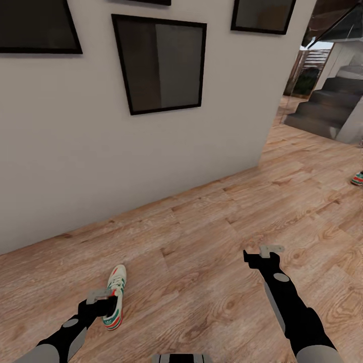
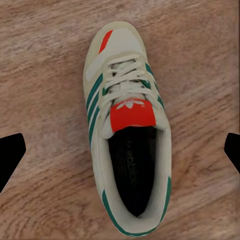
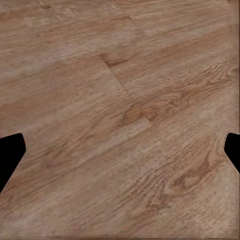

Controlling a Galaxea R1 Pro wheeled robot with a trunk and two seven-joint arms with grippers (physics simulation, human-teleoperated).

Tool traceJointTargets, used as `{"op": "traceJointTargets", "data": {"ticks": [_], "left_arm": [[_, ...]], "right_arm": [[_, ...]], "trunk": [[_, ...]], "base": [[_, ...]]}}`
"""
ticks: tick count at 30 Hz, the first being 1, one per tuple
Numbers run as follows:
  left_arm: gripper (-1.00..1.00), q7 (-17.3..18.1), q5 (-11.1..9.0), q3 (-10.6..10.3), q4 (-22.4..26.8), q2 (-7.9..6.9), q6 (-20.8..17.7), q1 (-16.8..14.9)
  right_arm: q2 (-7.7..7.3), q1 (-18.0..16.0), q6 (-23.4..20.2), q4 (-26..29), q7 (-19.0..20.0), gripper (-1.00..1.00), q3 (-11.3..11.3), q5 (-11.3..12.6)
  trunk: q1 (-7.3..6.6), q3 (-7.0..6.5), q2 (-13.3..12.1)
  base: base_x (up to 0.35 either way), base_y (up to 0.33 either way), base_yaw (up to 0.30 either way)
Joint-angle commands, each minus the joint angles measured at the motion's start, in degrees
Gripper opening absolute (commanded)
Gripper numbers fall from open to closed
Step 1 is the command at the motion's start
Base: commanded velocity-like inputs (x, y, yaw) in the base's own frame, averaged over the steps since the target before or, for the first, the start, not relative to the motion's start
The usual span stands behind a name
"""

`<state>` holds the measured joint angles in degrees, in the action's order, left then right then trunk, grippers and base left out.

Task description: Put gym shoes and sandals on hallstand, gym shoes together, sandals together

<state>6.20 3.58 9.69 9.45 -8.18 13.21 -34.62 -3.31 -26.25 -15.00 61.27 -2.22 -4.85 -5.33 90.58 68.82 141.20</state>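
One gym shoe (image 1: 117,277), white with green stripes and a red-orange tongue patch, lies on the corridor floor (image 1: 201,242) at the lower left. My left gripper (image 1: 105,298) hovers right above it, open. In the left wrist view the shoe (image 2: 127,135) sits centred between the wide-spread fingertips (image 2: 10,155), untouched. A second gym shoe (image 1: 358,178) peeks in at the right edge of the head view. My right gripper (image 1: 260,253) hangs open over bare planks (image 3: 120,100). The sandals and the hallstand are out of view.
A pale wall (image 1: 75,151) with dark framed pictures (image 1: 161,65) runs along the left and ends at a corner (image 1: 262,161). Beyond it, dark stairs (image 1: 327,101) rise at the far right. Wood floor stretches to the right.
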Motion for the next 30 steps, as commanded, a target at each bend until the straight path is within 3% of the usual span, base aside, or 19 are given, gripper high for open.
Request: {"op": "traceJointTargets", "data": {"ticks": [1, 5, 17, 25, 30], "left_arm": [[1.00, 0.31, 0.37, 0.49, -0.04, 0.00, 0.24, -0.01], [1.00, 0.31, 0.37, 0.50, -0.04, 0.00, 0.59, 0.18], [1.00, 0.05, 0.16, 1.00, -0.04, 0.09, 0.99, 0.25], [1.00, -0.39, -0.14, 1.14, -0.11, 0.12, 5.30, 0.33], [1.00, -0.61, -0.13, 1.15, -0.08, 1.13, 6.60, 0.34]], "right_arm": [[0.01, -0.03, -0.38, 0.08, -0.06, 1.00, 0.03, -0.56], [0.12, -0.03, -0.38, 0.05, -0.07, 1.00, 0.09, -0.56], [0.31, -0.03, -0.38, -0.01, -0.07, 1.00, 0.10, -0.61], [0.32, -0.03, -0.37, -0.05, -0.07, 1.00, 0.11, -0.57], [0.32, -0.03, -0.34, -0.09, -0.07, 1.00, 0.11, -0.62]], "trunk": [[0.21, 0.27, 0.43], [1.09, 1.04, 2.04], [1.40, 3.73, 2.20], [1.61, 5.51, 2.31], [1.61, 5.51, 2.31]], "base": [[0.000, 0.000, -0.119], [0.000, 0.000, -0.041], [0.000, 0.000, -0.007], [0.000, 0.000, 0.000], [0.000, 0.000, 0.000]]}}
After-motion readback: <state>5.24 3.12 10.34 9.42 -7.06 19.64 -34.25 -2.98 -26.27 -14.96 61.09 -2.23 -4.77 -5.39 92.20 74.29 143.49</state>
